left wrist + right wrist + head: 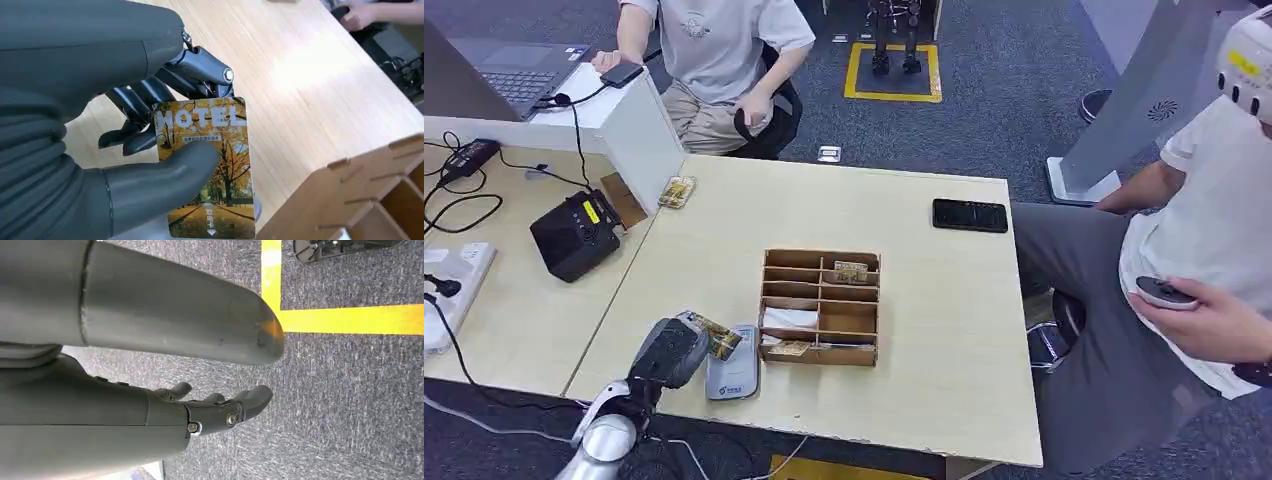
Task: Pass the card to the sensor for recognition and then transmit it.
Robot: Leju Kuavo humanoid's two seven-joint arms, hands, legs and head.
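The left hand had the card pinched between thumb and fingers, "HOTEL" print facing the wrist camera, hanging right over the grey card reader near the worktop's front edge. The wooden organizer box sat just at 3 o'clock of it. The right hand hung over carpet, holding nothing, fingers loose and apart. A black phone lay way off at 1 o'clock.

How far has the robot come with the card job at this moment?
Done: the left hand holds a hotel card, thumb pressing it against the fingers. In hand: the card hangs over the grey sensor pad. Left: reading it there, then passing it on.
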